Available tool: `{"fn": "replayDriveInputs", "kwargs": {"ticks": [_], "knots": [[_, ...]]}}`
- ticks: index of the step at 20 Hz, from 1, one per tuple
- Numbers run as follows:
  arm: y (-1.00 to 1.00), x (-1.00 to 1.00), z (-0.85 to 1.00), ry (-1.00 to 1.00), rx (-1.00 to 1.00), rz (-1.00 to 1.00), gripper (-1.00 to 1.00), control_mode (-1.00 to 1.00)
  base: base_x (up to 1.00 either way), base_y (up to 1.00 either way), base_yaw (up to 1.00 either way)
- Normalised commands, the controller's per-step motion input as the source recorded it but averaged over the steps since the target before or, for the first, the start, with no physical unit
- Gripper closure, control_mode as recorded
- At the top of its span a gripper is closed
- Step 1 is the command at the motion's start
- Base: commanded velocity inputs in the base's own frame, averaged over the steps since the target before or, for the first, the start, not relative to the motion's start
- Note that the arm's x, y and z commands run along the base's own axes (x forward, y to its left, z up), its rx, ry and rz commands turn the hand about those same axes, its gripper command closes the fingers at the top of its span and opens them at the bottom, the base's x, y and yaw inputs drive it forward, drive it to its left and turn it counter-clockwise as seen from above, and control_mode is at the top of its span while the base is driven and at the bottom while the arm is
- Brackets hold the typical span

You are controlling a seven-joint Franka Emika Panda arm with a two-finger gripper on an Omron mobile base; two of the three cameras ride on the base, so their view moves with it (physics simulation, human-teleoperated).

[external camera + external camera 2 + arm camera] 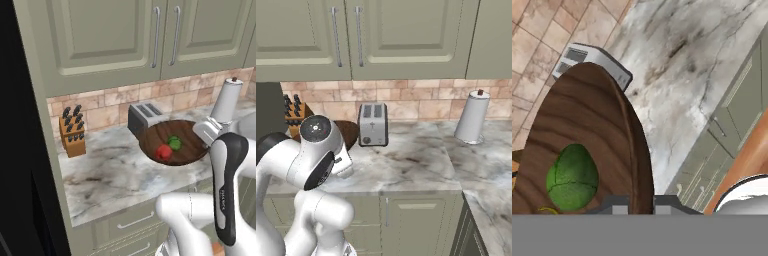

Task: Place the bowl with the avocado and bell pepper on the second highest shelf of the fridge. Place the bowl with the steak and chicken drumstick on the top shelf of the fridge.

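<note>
Above marble counter (110,170), your gripper (642,202) pinches rim of wooden bowl (175,142), one finger inside, one outside, bowl lifted clear of countertop. Inside bowl you see green avocado (174,142) just beside red bell pepper (163,152). In hand view avocado (572,177) lies on bowl (587,140) floor, left of fingers. Toaster (144,117) stands behind bowl against tiled backsplash. Knife block (72,131) sits well left near counter end. Paper towel roll (472,116) stands upright, far right on counter. Cabinet doors (346,35) hang above.
</note>
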Motion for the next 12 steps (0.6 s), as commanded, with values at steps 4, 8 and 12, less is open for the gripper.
{"fn": "replayDriveInputs", "kwargs": {"ticks": [4,8,12], "knots": [[0.00,-0.03,0.00,0.00,0.00,0.00,1.00,-1.00,0.00,0.00,0.00],[0.00,-0.11,0.00,0.00,0.00,0.00,1.00,1.00,-0.72,-0.03,0.00],[0.00,0.00,0.00,0.00,0.00,0.00,1.00,1.00,-1.00,-0.22,0.00]]}}
